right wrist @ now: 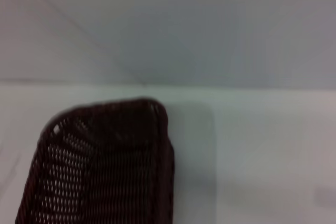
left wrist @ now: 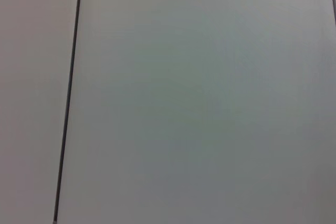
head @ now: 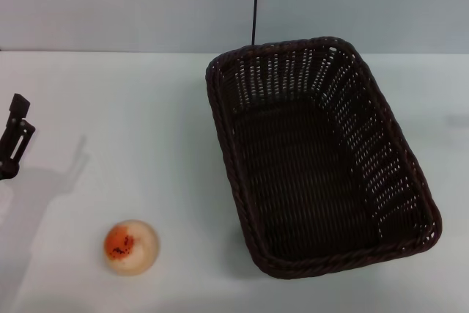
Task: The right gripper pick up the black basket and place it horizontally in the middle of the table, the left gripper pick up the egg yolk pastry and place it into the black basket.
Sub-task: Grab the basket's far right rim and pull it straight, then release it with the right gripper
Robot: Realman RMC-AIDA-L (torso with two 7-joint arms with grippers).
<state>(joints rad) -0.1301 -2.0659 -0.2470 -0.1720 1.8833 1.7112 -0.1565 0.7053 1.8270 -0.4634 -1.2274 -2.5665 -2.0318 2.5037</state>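
Fingers of the left gripper point(head: 15, 137) show only partly at the far left edge, above the table point(head: 146, 108); whether they are apart or together cannot be told. Near the front left lies the pastry point(head: 131, 246), well apart from the basket point(head: 322, 155), which sits empty, right of centre, angled lengthwise.

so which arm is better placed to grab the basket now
Right. Its wrist view already looks down on a corner of the basket, which sits on the robot's right half of the table. The left end effector sits at the far left edge.
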